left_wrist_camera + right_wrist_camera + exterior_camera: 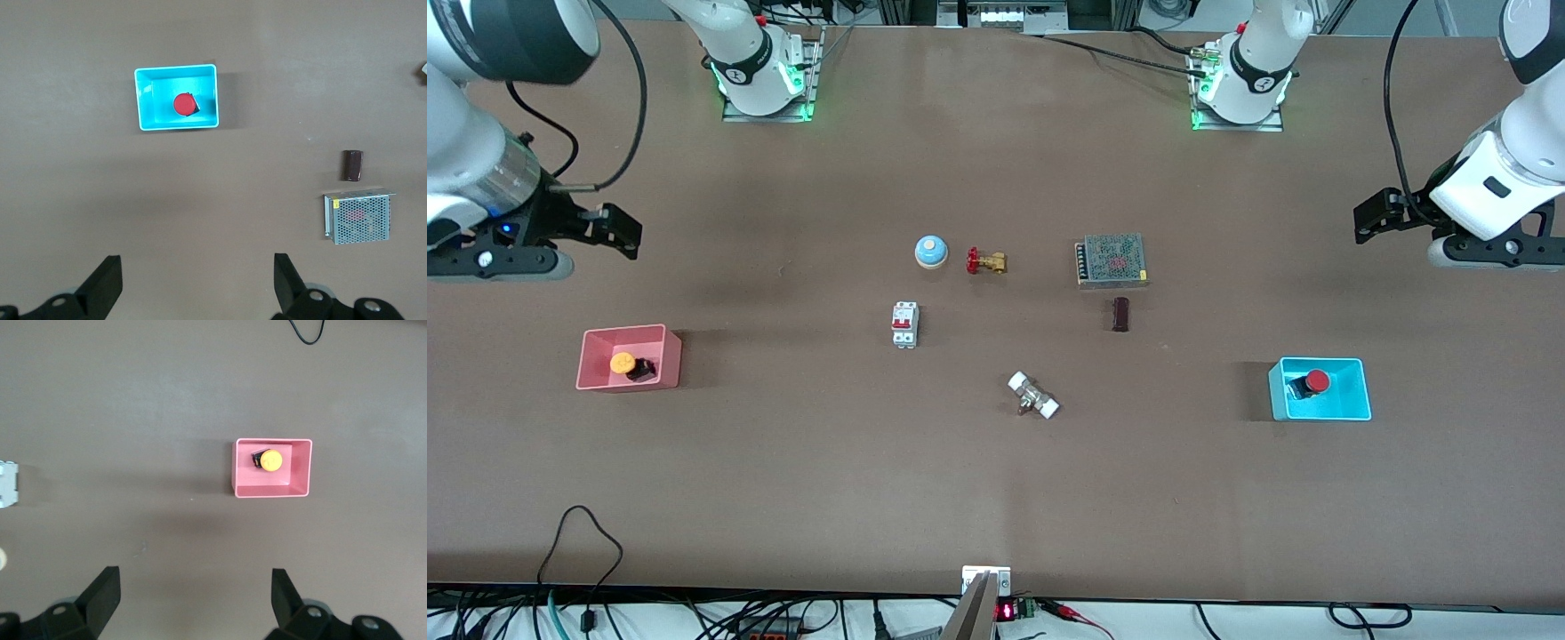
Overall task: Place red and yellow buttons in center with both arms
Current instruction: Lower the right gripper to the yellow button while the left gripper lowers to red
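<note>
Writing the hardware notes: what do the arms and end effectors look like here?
Both arms are glossy white with black joint bands and looping black cables. Green lights glow at both bases. The left end effector and right end effector are black, with two tapered fingers on a black mount. The right arm's wrist shows a small blue light.

No text, label or number can be read.

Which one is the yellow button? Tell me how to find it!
Look toward the right arm's end of the brown table for the pink bin. The yellow button lies inside it, a round orange-yellow cap on a small black base. The only other button is red and sits in the blue bin.
</note>
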